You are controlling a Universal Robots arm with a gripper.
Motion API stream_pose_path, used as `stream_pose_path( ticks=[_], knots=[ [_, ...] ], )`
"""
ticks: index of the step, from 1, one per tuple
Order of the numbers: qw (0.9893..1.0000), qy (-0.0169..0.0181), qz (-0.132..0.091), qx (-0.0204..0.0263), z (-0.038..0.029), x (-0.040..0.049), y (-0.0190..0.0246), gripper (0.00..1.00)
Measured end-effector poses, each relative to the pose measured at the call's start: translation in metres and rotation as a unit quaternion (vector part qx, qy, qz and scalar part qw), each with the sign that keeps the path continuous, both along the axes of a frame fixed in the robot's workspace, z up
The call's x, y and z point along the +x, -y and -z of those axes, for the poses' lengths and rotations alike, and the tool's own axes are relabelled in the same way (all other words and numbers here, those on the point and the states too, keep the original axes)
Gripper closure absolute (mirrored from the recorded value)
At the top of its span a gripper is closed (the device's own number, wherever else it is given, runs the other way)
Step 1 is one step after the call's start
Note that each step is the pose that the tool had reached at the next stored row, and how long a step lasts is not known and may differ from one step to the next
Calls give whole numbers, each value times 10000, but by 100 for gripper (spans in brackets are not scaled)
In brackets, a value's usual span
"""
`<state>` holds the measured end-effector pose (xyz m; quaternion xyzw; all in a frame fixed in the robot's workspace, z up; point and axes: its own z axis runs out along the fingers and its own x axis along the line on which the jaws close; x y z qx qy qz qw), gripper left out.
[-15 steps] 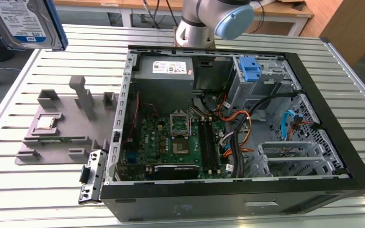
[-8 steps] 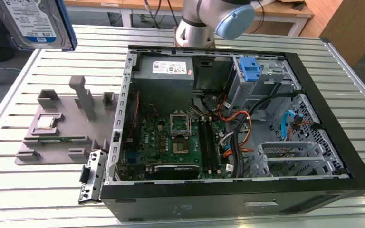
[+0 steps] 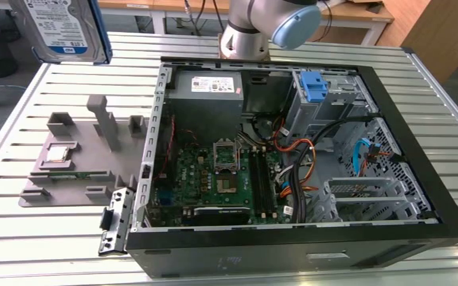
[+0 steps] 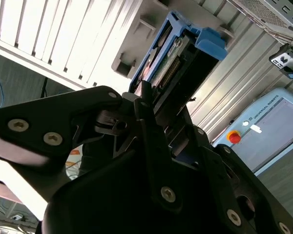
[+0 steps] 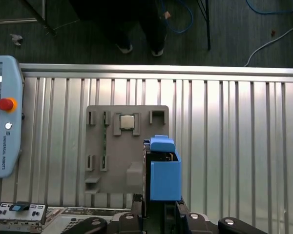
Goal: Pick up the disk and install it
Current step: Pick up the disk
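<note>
Disk location: The disk [image 3: 60, 27] hung in the air at the exterior view's upper left, label side toward that camera. It was above the slatted table [image 3: 452, 77] and well apart from the open computer case [image 3: 420, 179].
End effector: In both wrist views the gripper [image 4: 147, 105] was clamped on the disk [image 4: 168, 66], one finger on each flat face. The free end, with the blue carrier frame [image 5: 164, 178], projected beyond the fingertips.
Below the disk: The first wrist view showed the grey fixture tray [image 5: 112, 161] on the table beneath the held disk. A small square chip [image 5: 126, 122] sat in one tray slot.
Handling, stiffness: Judged rigid. The metal body should not flex under clamp load.
Handling, weight: Judged dense for its size, so a firm hold is advised.
Handling, surface: The bare metal faces looked smooth, and slip along the fingers appeared possible.
Handling, fragility: Judged shock-sensitive. The plastic carrier and the connector row at the exposed end were the weakest parts.
Hold points: The broad flat faces near mid-body were judged best, clear of the connector and of the carrier's thin rails.
Arm pose: In the exterior view an arm joint [image 3: 271, 27] stood behind the case's far wall. The tool axis pointed down at the table, judging by the first wrist view.
Target area: The drive cage lay in the case's near right corner, unoccupied.
</note>
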<state>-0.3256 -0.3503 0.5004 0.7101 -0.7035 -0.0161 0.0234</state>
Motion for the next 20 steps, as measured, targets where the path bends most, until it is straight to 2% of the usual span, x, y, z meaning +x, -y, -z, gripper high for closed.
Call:
stream_pose_path(
  ticks=[20],
  knots=[
    [10000, 0, 0, 0, 5, 451, -1, 65]
  ],
)
